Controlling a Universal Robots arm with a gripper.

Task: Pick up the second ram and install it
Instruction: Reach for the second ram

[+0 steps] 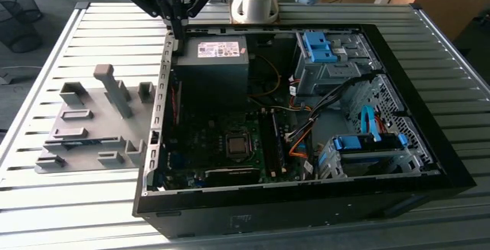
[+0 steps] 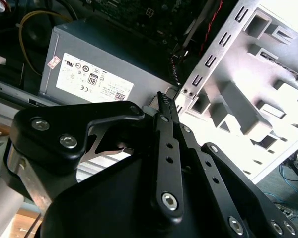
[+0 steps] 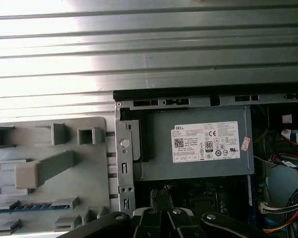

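hovering gripper (image 1: 178,47) — second ram (image 3: 27,207) in fixture (image 3: 49,148)

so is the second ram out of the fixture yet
No, in: the second ram lies in a slot of the grey fixture; the gripper is apart from it.

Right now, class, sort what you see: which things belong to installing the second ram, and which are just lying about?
Belong to the job: second ram, lying in the grey fixture; gripper, fingers shut on nothing; motherboard.

Just lying about: power supply; blue drive-bay clips; cables; slatted table.
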